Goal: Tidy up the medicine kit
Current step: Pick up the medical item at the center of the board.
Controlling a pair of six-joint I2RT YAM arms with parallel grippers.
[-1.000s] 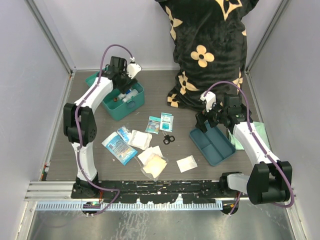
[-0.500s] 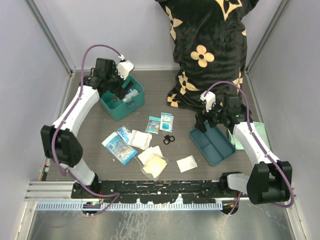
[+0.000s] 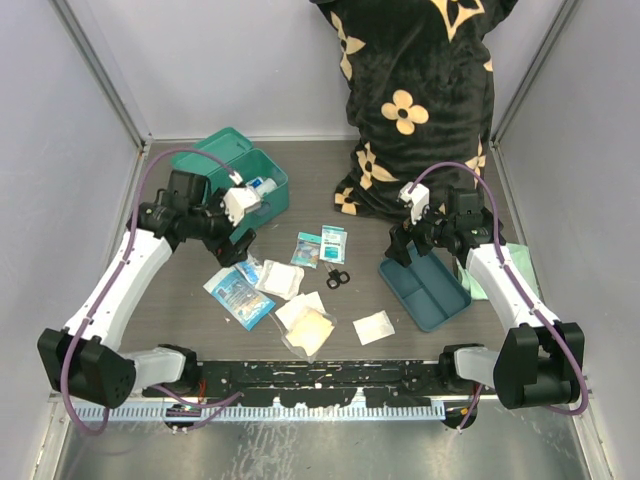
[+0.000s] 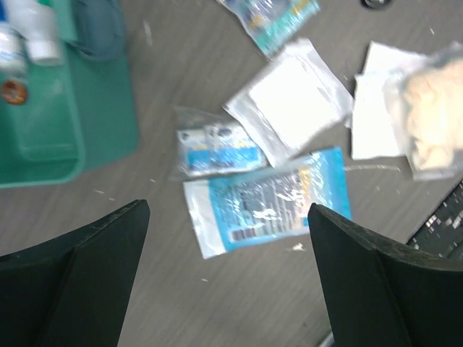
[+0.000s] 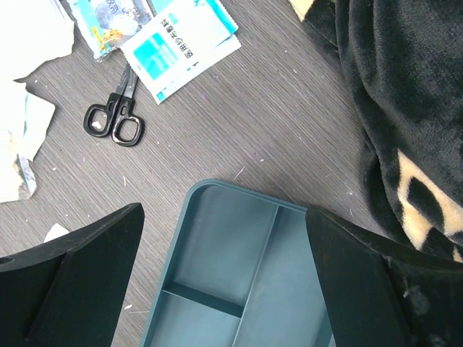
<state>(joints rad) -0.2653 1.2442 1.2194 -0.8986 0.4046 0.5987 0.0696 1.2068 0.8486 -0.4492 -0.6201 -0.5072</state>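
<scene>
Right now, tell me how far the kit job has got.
Done: the kit stands open with a few bottles inside. In hand: nothing; the left gripper is open above the packets, the right gripper open above the empty tray. To do: the packets, pads and scissors lie loose on the table, and the tray is outside the kit.

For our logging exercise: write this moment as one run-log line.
left jaws: open, empty, over packets | right jaws: open, empty, over tray | kit: lid open, bottles inside | scissors: on table
</scene>
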